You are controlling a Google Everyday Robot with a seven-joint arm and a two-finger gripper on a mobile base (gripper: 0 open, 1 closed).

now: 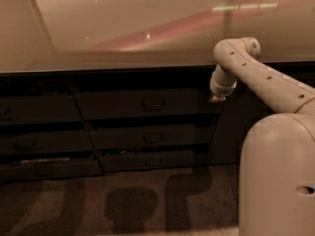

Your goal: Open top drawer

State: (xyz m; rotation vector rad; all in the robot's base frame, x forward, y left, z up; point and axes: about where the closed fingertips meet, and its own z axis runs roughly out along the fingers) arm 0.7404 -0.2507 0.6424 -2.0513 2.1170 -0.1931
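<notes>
The top drawer (138, 103) is the tallest dark front in the middle stack, with a small loop handle (152, 103) at its centre. It sits flush with the fronts around it, under the pale countertop (123, 28). My white arm comes in from the right and bends down at the counter's edge. My gripper (217, 98) hangs at the drawer's right end, level with its upper half and right of the handle. Only its tip shows below the wrist.
Two shorter drawer fronts (147, 137) lie below the top drawer, and another drawer stack (39, 109) stands to the left. A plain dark cabinet door (229, 132) is behind my arm. My white base (278, 176) fills the lower right. Carpeted floor (123, 200) lies in front.
</notes>
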